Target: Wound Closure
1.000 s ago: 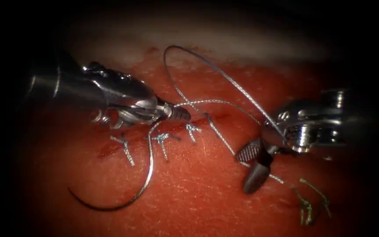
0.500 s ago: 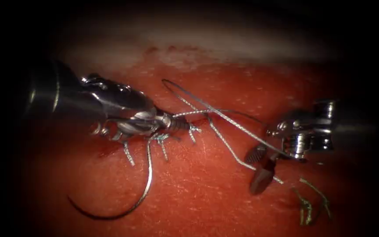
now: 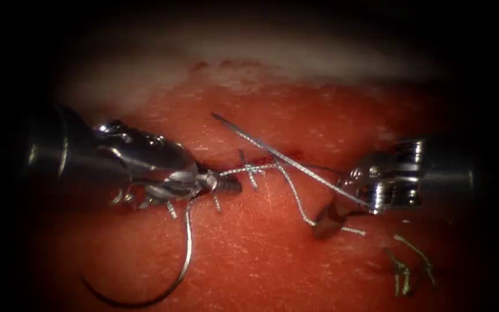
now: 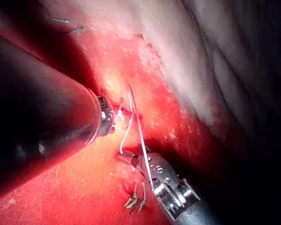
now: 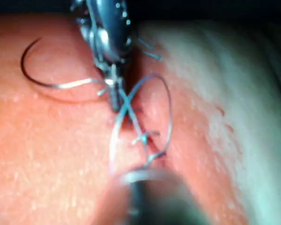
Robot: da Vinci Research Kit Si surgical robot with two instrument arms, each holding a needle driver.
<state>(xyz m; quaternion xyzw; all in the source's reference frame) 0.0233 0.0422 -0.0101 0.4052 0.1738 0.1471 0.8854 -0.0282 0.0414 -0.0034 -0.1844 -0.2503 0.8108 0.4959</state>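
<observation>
Nearest you, the needle (image 3: pixel 190 242) is out of the tissue (image 3: pixel 249 254), its arc hanging free over the surface left of the cut (image 3: pixel 281 155), so the point is parked away from the knot. Cut ends of thread (image 3: pixel 402 271) lie loose at the near right, well clear. Next back, your left tool (image 3: pixel 229 185) is clamped at the needle's tail end, about where the thread (image 3: pixel 295 164) joins; I can't separate swage from thread there. Your right tool (image 3: pixel 326 222) sits right of the cut, jaws pressed together on the thread's other strand as far as I can tell. The two grips oppose each other across the cut, which is how you'd load a throw. The loop has shrunk over the last second and now lies low over the cut. It crosses just beyond the finished stitches (image 3: pixel 251 176). Past that is the tissue's pale far edge.
</observation>
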